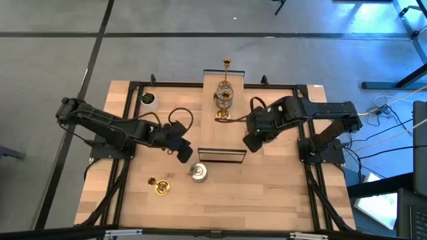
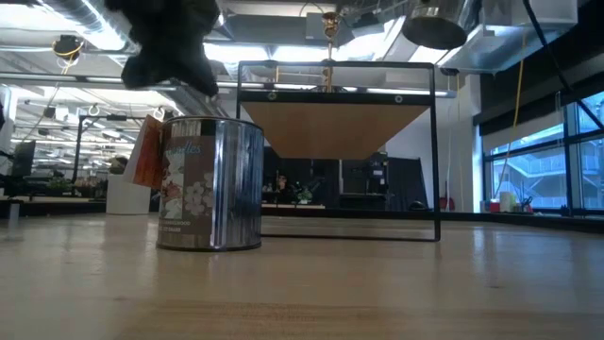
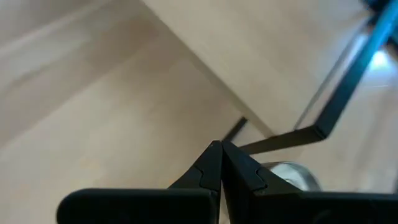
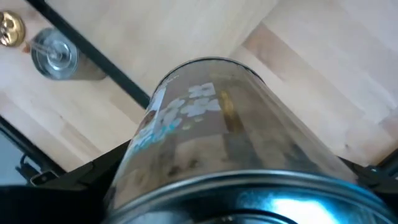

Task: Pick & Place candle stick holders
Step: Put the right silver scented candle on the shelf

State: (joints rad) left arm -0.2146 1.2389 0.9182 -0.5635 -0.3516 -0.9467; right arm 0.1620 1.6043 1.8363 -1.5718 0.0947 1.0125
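There are three gold holders: one (image 1: pixel 227 65) at the far edge, one (image 1: pixel 222 115) standing on the raised board, and one (image 1: pixel 160 186) near the front left. There are three round silver holders: one (image 1: pixel 225 95) on the board, one (image 1: pixel 198 173) in front, and one (image 4: pixel 211 149) in the right gripper. There is one white cup (image 1: pixel 148 100) at the far left.

No readable text; silver holder (image 2: pixel 209 184) has a flower-print label with blurred lettering, can't make out words.
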